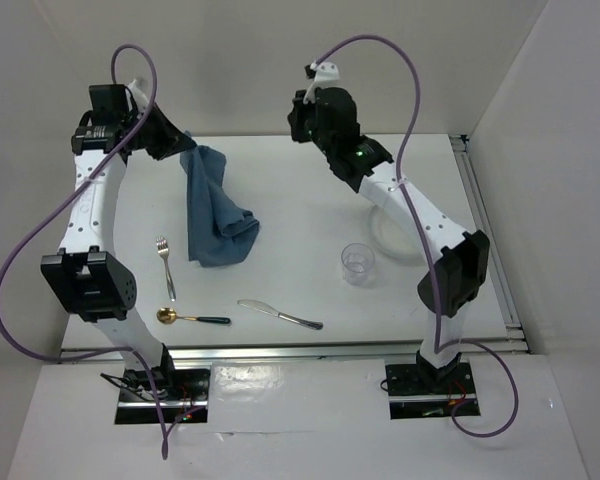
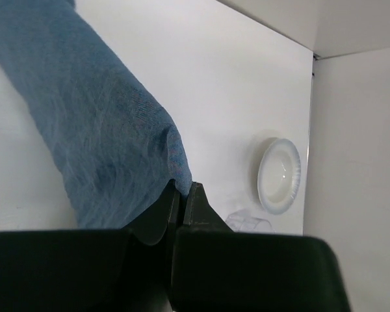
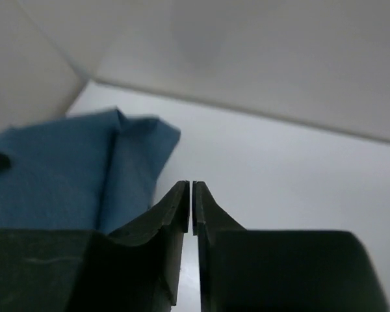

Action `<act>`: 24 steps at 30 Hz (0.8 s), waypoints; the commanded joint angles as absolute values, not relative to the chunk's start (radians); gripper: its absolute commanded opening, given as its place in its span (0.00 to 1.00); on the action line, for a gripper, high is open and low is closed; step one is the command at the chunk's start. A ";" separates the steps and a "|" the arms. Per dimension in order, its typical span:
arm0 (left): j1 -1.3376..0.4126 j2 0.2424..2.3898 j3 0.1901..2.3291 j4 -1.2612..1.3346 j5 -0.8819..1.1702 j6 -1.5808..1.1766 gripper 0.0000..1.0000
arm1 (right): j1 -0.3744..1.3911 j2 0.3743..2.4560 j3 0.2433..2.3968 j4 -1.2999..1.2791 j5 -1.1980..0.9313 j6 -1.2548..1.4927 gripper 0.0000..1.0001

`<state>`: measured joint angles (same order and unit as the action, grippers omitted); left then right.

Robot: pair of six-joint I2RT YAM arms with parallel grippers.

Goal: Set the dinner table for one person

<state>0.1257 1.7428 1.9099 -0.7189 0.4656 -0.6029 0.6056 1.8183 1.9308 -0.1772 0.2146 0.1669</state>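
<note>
Upper left, the left gripper (image 2: 182,190) pinches a hanging blue-grey cloth mat (image 1: 218,215); the right gripper (image 3: 189,187), upper centre, is pressed together.

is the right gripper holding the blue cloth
No, the right gripper is shut on nothing; the blue cloth hangs from the left gripper.

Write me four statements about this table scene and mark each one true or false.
1. The left gripper is shut on the cloth. True.
2. The right gripper holds the cup. False: it is shut on nothing, and the cup stands on the table.
3. In the top view, the fork lies left of the knife. True.
4. The spoon lies on the plate. False: it lies on the table, near the fork.
</note>
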 commanded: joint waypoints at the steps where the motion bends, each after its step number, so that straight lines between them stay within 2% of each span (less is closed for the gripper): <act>1: 0.103 1.776 1.899 -0.669 0.569 -0.615 0.00 | 0.598 1.868 1.899 -0.365 0.069 0.273 0.21; 2: 0.094 1.792 1.917 -0.669 0.569 -0.615 0.00 | 0.598 1.868 1.876 -0.365 0.048 0.285 0.33; 7: 0.011 1.871 2.035 -0.696 0.604 -0.635 0.00 | 0.528 1.795 1.696 -0.360 -0.110 0.368 0.44; 9: 0.011 1.867 2.036 -0.680 0.614 -0.659 0.00 | 0.502 1.775 1.652 -0.360 -0.173 0.390 0.44; 11: 0.002 1.838 1.981 -0.664 0.624 -0.672 0.00 | 0.483 1.763 1.606 -0.360 -0.202 0.390 0.49; 15: 0.055 1.706 1.875 -0.678 0.522 -0.660 0.00 | 0.462 1.810 1.629 -0.397 -0.274 0.377 0.65; 16: 0.075 1.675 1.799 -0.678 0.511 -0.660 0.00 | 0.472 1.854 1.659 -0.417 -0.302 0.364 0.72; 21: 0.195 1.546 1.672 -0.712 0.428 -0.623 0.00 | 0.547 2.023 1.773 -0.449 -0.423 0.351 0.86; 24: 0.239 1.546 1.663 -0.739 0.405 -0.575 0.00 | 0.612 2.133 1.870 -0.460 -0.423 0.351 0.89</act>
